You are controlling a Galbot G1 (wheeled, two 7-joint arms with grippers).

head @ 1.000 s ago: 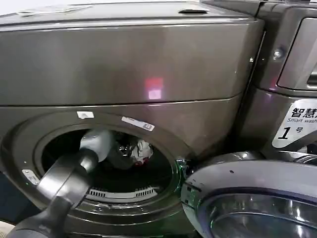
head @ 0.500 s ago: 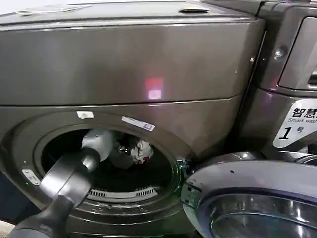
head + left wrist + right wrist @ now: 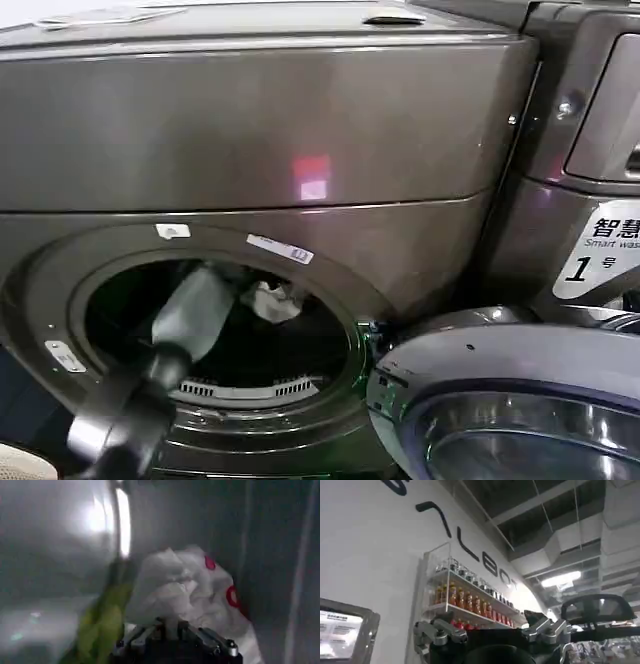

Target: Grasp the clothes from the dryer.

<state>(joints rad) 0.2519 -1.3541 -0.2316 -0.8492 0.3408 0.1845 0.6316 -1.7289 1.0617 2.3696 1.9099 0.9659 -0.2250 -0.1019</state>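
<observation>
The dryer (image 3: pixel 260 150), its round door (image 3: pixel 510 410) swung open to the right, stands beside a second machine bearing a white "1" label (image 3: pixel 603 250). The left arm reaches through the porthole into the dark drum. The left claw (image 3: pixel 172 635) is closed on the clothes (image 3: pixel 175 590), a white piece with red marks beside a yellow-green piece, against the drum's back. The right claw (image 3: pixel 490 630) hangs spread wide, empty, pointing toward a wall shelf of bottles (image 3: pixel 470 597).

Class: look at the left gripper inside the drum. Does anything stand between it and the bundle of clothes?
Nothing visible does. The left gripper sits right at the white, red-marked fabric of the clothes, with the yellow-green piece beside it, inside the dark bronze-grey dryer.
</observation>
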